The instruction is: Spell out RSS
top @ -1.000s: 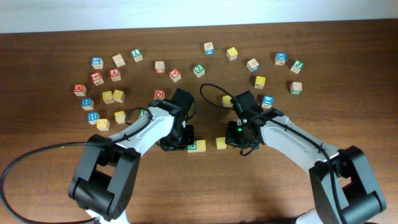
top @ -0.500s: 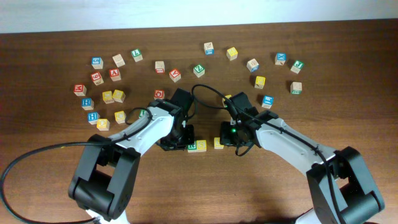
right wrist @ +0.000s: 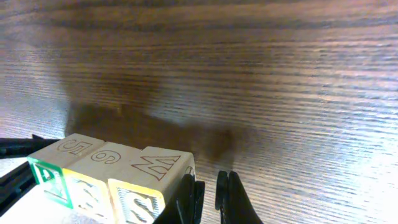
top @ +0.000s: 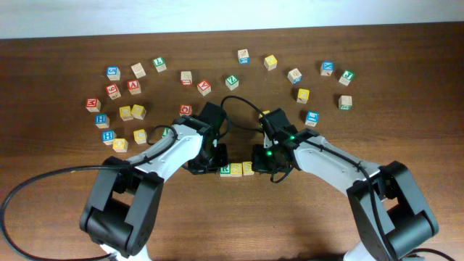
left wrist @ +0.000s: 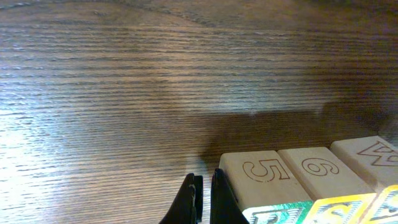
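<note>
RSS [top: 236, 170]: three square wooden cubes, engraved sides, touching in a row midway between left and right edges of the grained table [top: 406, 80]. Left gripper [left wrist: 205, 182], right gripper [right wrist: 208, 182]: each clenched, empty, flanking the row's ends.

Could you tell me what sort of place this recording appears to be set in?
Likely a robotics lab bench: two robot arms at a wooden table strewn with letter cubes.
</note>
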Robot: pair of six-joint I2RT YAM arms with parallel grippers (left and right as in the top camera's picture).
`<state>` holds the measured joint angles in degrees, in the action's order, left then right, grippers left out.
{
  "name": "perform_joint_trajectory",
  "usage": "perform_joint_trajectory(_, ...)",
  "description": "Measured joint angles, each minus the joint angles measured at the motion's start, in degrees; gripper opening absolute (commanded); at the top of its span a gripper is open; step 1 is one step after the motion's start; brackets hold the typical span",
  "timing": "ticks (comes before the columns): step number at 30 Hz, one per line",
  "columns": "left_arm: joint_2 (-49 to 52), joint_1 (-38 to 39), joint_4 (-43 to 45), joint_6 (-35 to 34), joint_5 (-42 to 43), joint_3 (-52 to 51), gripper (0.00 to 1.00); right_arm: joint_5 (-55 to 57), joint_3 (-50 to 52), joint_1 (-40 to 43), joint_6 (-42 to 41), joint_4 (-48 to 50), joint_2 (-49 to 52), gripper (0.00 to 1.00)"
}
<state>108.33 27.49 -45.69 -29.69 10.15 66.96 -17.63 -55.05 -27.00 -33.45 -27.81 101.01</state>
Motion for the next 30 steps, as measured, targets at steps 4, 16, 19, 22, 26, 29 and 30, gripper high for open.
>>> perform_joint_trajectory(4, 0.0, 0.0, 0.09, -0.15, 0.61, 0.0, 0.0, -0.48, 0.0, 0.0, 0.5, -0.24, 0.0, 0.04)
perform_joint_trajectory(16, 0.0, -0.09, -0.31, -0.17, 2.78, 0.0, 0.0, 0.39, 0.0, 0.02, 3.91, 0.44, 0.0, 0.04)
perform_joint_trajectory(19, 0.0, -0.07, -0.28, -0.17, 2.47, -0.02, 0.0, 0.37, 0.0, 0.02, 3.91, 0.33, 0.0, 0.04)
perform_joint_trajectory(22, 0.0, -0.07, -0.31, -0.15, 0.72, -0.02, 0.0, -0.07, 0.0, 0.0, 3.89, 0.15, 0.0, 0.04)
perform_joint_trajectory(26, 0.0, -1.9, -0.42, -0.17, 0.04, 0.0, 0.0, -0.07, 0.0, 0.0, 3.91, -0.28, 0.0, 0.06)
perform_joint_trajectory(29, 0.0, -2.93, -0.55, -0.15, -0.55, -0.02, 0.0, 0.17, -1.81, 0.72, 4.5, -4.87, 0.22, 0.05)
perform_joint_trajectory(30, 0.0, -4.15, -0.57, -0.15, -0.63, 0.0, 0.01, 0.2, -3.78, 1.64, 5.27, -6.29, 0.42, 0.05)
